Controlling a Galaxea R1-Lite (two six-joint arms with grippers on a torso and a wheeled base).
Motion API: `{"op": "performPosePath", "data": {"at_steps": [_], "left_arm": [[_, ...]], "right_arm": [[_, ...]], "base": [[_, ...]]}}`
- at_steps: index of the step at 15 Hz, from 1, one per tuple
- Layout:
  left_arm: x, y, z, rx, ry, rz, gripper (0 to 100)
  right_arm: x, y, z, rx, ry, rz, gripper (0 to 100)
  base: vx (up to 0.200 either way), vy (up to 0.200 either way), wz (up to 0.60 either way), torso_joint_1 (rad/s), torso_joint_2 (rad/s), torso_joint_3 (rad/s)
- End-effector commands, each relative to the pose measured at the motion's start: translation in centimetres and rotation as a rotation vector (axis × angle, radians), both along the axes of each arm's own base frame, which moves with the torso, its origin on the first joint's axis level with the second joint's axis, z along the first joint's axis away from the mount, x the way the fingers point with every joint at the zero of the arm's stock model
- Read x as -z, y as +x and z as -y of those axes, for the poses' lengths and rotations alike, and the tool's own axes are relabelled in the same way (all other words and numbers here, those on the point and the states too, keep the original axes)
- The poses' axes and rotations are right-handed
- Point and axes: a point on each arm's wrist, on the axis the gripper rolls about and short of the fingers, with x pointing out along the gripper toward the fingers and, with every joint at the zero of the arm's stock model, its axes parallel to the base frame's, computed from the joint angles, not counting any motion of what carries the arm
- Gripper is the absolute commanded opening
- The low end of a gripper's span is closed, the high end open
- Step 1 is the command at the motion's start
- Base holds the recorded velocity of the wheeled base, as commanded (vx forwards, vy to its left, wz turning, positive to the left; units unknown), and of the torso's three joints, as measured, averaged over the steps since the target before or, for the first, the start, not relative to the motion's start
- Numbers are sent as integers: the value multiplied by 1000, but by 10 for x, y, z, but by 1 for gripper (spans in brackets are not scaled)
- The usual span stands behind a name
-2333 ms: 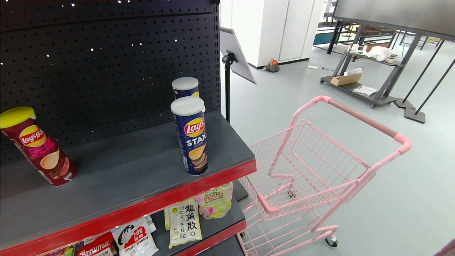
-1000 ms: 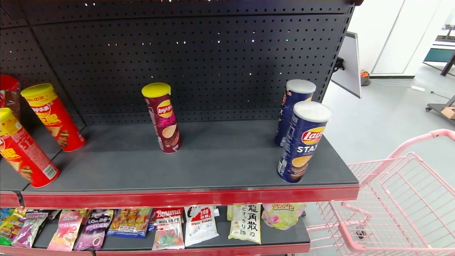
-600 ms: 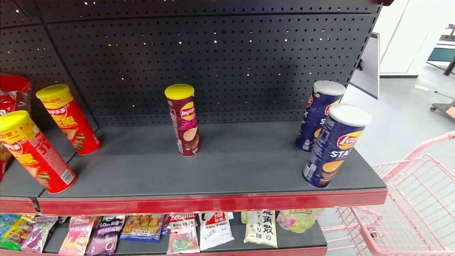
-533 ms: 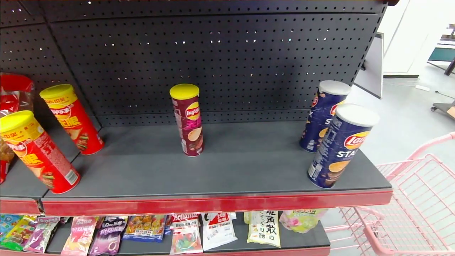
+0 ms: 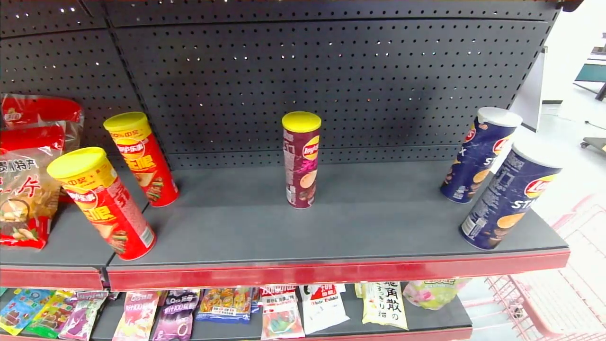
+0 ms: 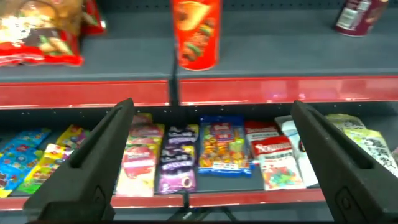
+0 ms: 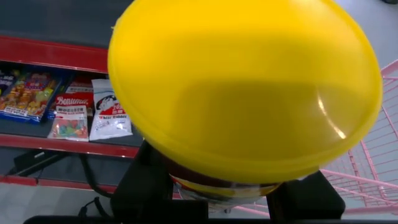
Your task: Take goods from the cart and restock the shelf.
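The dark grey shelf with a red front edge (image 5: 331, 272) holds a maroon chip can with a yellow lid (image 5: 300, 161) at its middle. Two navy cans (image 5: 478, 156) (image 5: 509, 196) stand at its right end. Two red cans (image 5: 142, 158) (image 5: 102, 203) stand at the left. My right gripper (image 7: 227, 186) is shut on a chip can whose yellow lid (image 7: 242, 87) faces the wrist camera, in front of the shelf and beside the pink cart (image 7: 379, 168). My left gripper (image 6: 211, 106) is open with nothing in it, level with the lower shelf's candy bags (image 6: 217, 149).
Red snack bags (image 5: 28, 175) lean at the shelf's far left. Several flat sweet bags (image 5: 284, 317) lie along the lower shelf. The pink cart (image 5: 544, 303) stands at the lower right. Bare shelf floor lies on both sides of the maroon can.
The head camera has swung left, so the shelf fills the picture and the cart has slid to the right edge. The cans on the shelf stand as before.
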Motion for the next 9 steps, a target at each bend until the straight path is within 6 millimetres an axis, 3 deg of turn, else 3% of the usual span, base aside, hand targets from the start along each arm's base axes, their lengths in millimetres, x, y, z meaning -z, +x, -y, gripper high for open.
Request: {"op": "performPosePath", "data": {"at_steps": [1,3,9], "left_arm": [[0,0,0,0,0,-1,100],[0,0,0,0,0,-1,100],[0,0,0,3,0,-4,100]], "right_arm": [[0,1,0,0,-1,-4,0],[0,1,0,0,-1,-4,0],[2,-8,2,8,6,49,0]], "base": [[0,200,0,2,2,2],[0,200,0,5,2,2],[0,0,0,0,0,0]]}}
